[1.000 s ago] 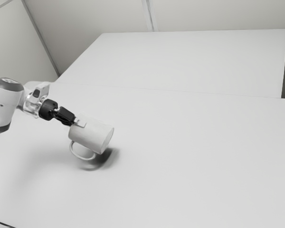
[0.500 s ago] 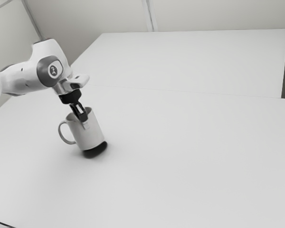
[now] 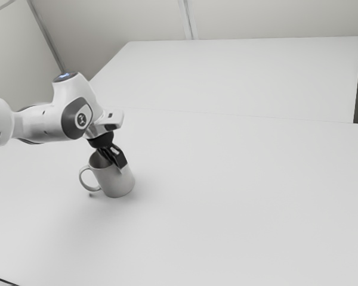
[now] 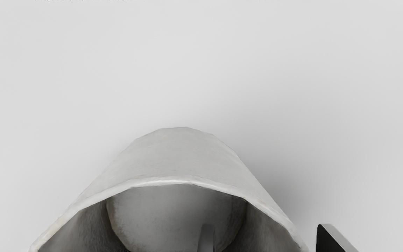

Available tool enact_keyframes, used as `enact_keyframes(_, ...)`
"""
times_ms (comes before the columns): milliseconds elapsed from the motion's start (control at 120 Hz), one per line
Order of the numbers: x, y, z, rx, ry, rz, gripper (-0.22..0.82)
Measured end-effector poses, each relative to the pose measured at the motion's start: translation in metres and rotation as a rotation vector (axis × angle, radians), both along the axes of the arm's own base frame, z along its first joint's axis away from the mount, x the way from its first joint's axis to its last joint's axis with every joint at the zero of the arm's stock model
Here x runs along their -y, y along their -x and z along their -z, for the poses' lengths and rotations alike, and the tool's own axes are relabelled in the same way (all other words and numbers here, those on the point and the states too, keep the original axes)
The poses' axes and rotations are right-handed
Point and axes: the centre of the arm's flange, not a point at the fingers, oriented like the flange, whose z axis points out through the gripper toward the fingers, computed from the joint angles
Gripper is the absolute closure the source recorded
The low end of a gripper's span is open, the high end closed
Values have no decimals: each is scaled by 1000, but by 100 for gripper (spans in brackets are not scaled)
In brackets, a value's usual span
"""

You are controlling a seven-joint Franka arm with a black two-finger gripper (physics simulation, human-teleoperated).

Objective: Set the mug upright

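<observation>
The light grey mug [image 3: 115, 180] stands upright on the table in the exterior view, its base against the surface and its handle toward the exterior view's left. At its rim is my gripper [image 3: 116, 158], tilted, with one finger down inside the mug and the other outside the wall. Looking into the mug [image 4: 180, 154] from the wrist view, I see my gripper [image 4: 266, 231] open across the wall, with space on both sides of it. The handle is hidden there.
The white table [image 3: 227, 202] extends around the mug. Behind it, toward the exterior view's top, lies another pale flat surface [image 3: 238, 77], with walls beyond. A dark edge crosses the exterior view's lower left corner.
The mug has turned from lying tilted in my grasp, mouth toward the arm, to upright, and has come down onto the table. My fingers have opened and let its wall go.
</observation>
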Motion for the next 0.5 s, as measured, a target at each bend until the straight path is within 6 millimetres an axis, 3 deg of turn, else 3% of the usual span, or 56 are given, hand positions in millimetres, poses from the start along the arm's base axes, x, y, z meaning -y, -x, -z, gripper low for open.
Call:
enact_keyframes(67, -5, -1, -9, 19, -1, -27, 25)
enact_keyframes(167, -14, -8, -45, 59, 5, -66, 16)
enact_keyframes(333, -29, -36, -113, 80, 35, -116, 7)
enact_keyframes(500, -37, -65, -194, 98, 44, -147, 3)
